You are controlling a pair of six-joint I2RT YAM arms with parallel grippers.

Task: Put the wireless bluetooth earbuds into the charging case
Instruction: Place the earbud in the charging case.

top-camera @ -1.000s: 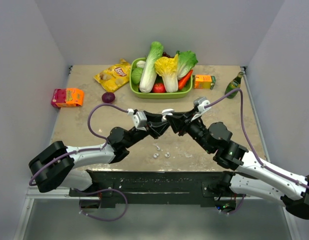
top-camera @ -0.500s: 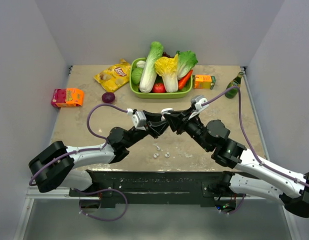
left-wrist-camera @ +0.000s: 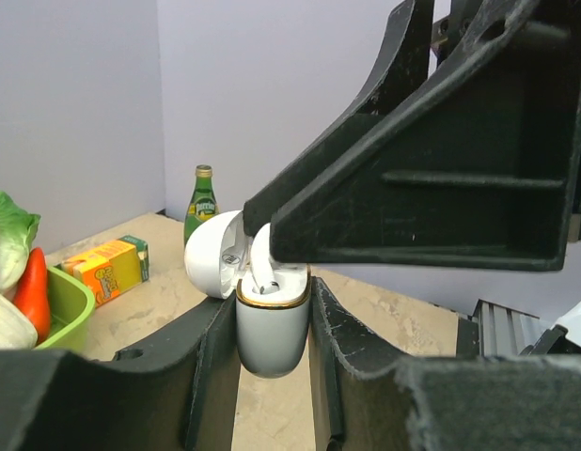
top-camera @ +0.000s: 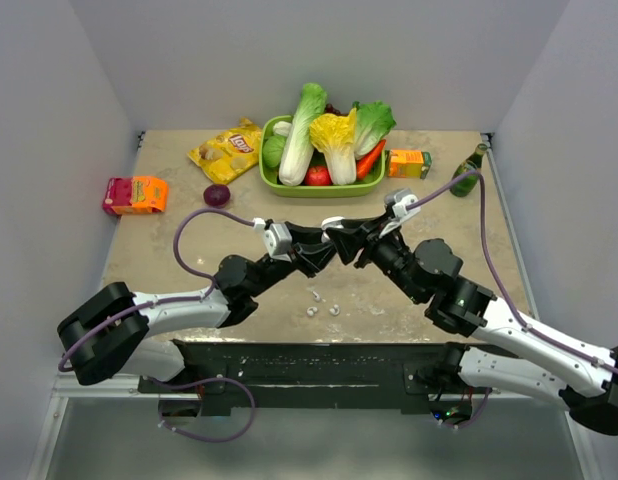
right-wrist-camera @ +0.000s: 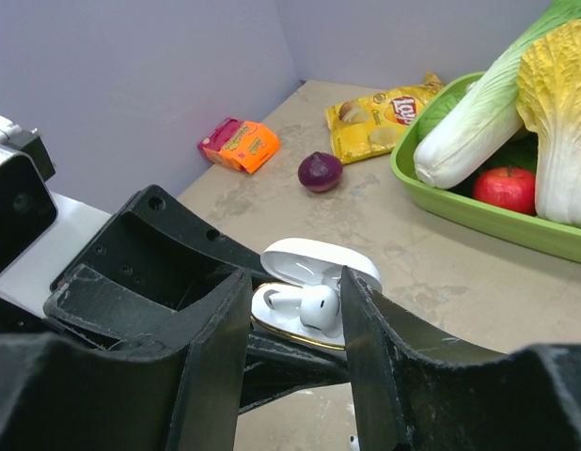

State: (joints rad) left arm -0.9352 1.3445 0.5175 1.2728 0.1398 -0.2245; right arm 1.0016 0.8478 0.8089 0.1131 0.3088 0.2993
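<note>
My left gripper (left-wrist-camera: 272, 315) is shut on the white, gold-rimmed charging case (left-wrist-camera: 272, 329) and holds it upright above the table with its lid (right-wrist-camera: 319, 256) flipped open. One white earbud (right-wrist-camera: 319, 305) sits in the case's top, stem lying flat across it. My right gripper (right-wrist-camera: 295, 293) is open and straddles the case, its fingers on either side of that earbud with a gap on the left. In the top view both grippers meet mid-table, the left gripper (top-camera: 324, 250) against the right gripper (top-camera: 351, 245). Loose earbuds (top-camera: 323, 309) lie on the table below them.
A green basket (top-camera: 268, 172) of vegetables stands at the back centre. A chips bag (top-camera: 227, 150), a red onion (top-camera: 217, 195) and a pink-orange box (top-camera: 135, 194) lie to the left. A juice box (top-camera: 409, 163) and a green bottle (top-camera: 468, 172) are at the back right.
The right gripper's jaws have widened around the earbud in the case. The right arm shifted slightly; the left gripper still holds the case in the same place.
</note>
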